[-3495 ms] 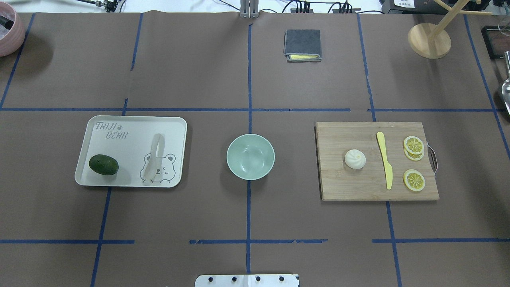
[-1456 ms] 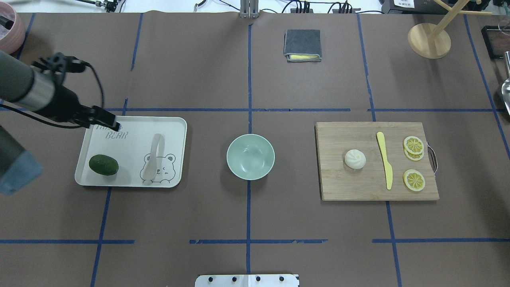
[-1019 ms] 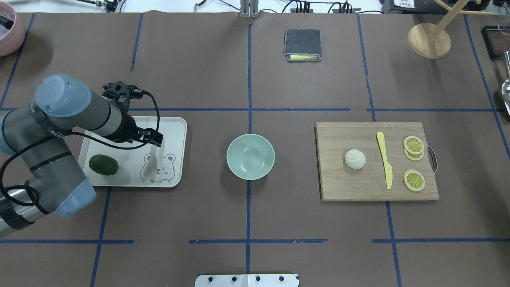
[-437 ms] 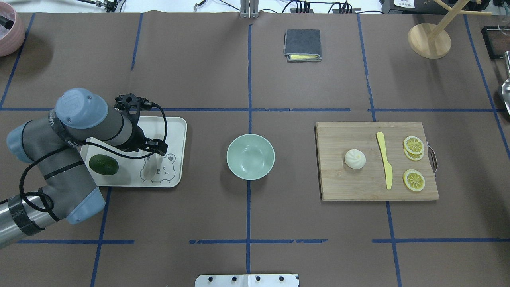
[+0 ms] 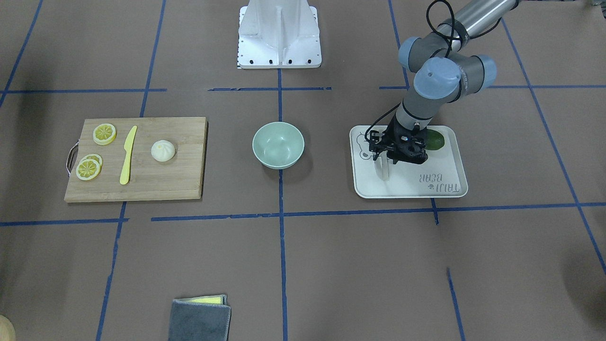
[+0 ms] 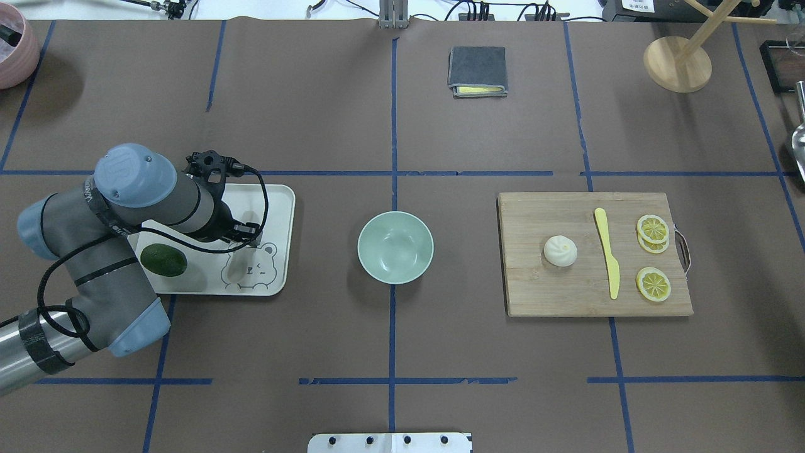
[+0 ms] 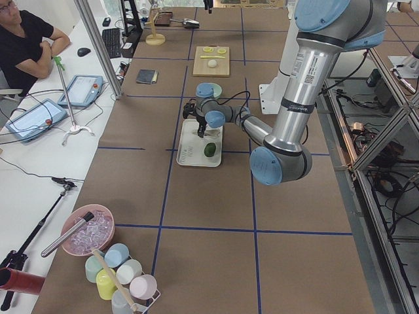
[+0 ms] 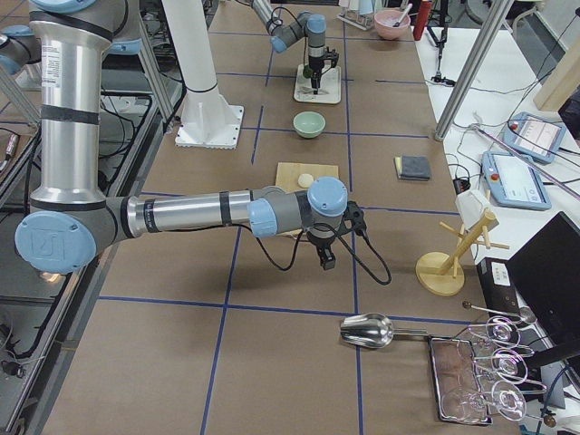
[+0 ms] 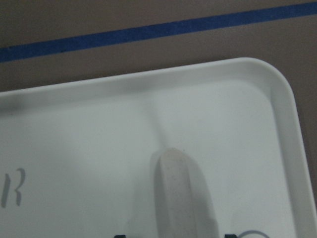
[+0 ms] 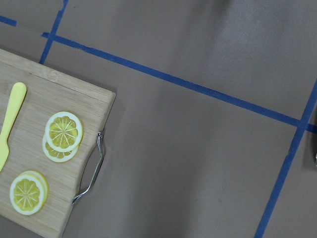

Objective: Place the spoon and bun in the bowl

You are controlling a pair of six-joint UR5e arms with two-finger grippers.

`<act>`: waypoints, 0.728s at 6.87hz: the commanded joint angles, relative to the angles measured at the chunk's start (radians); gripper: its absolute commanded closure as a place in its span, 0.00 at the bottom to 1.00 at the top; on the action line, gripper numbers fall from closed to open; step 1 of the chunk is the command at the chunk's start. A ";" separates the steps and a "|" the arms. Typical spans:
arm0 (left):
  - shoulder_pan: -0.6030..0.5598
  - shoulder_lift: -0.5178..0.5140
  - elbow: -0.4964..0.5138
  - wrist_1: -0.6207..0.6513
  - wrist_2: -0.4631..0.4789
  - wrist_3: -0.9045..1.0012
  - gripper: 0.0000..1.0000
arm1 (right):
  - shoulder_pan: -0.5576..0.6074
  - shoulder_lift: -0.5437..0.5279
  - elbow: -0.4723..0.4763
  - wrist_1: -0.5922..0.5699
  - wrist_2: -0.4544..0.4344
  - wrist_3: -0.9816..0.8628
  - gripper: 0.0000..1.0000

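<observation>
One lime (image 6: pixel 163 260) near spoon (image 5: pixel 382 171) on tray (image 6: pixel 278 207), knife (image 6: pixel 607 251) beside bun (image 6: pixel 560 250)

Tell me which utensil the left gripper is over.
The pale spoon on the white tray, beneath the left gripper; the yellow knife lies far off on the cutting board.

Dark lime (image 6: pixel 163 260) on white tray (image 6: pixel 284 226); yellow knife (image 6: pixel 607 251), lemon slices (image 6: pixel 653 284) on wooden board (image 6: pixel 534 296)

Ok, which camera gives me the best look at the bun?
The overhead exterior view: the bun sits unobstructed on the cutting board, pleated top clear. The front-facing view shows it nearly as well; both side views show it tiny; neither wrist view includes it.
</observation>
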 commanded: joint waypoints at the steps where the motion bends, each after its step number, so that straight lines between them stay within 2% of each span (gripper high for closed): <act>1: -0.001 -0.009 -0.013 0.000 -0.002 -0.010 1.00 | 0.000 0.000 -0.001 0.001 0.002 0.000 0.00; 3: -0.010 -0.065 -0.014 0.003 -0.002 -0.020 1.00 | 0.000 0.000 0.000 0.001 0.002 0.000 0.00; 5: -0.001 -0.174 -0.012 0.009 -0.001 -0.107 1.00 | 0.000 0.000 0.000 0.001 0.030 0.000 0.00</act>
